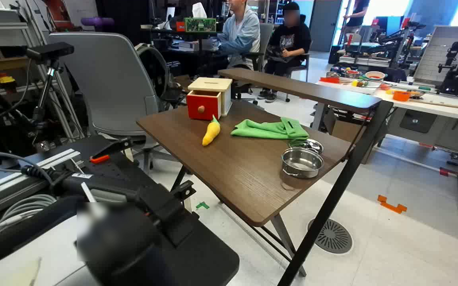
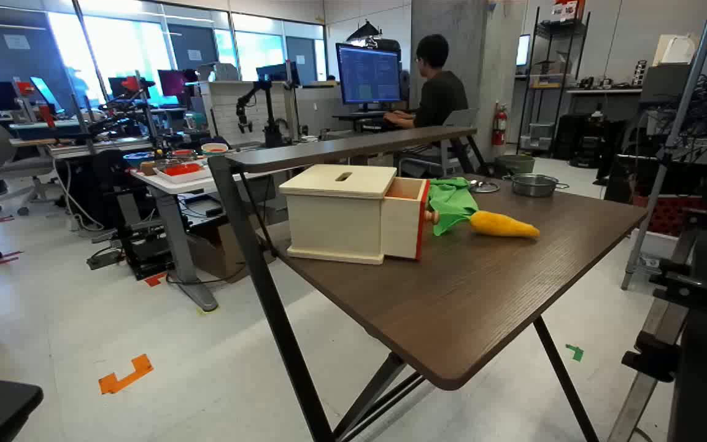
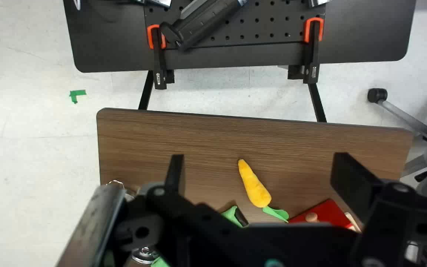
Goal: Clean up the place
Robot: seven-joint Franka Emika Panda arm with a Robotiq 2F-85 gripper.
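Tool (image 3: 261, 167) spread wide above dark brown tabletop (image 3: 143, 148); pale floor (image 2: 206, 356) below, grey chair (image 1: 111, 85) near it.

Tabletop (image 3: 213, 146) partly hidden behind hand (image 3: 260, 167)

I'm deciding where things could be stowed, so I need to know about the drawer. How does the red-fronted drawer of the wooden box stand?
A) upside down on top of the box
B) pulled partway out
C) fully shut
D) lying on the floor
B: in both exterior views the drawer juts out of the wooden box above the brown table.
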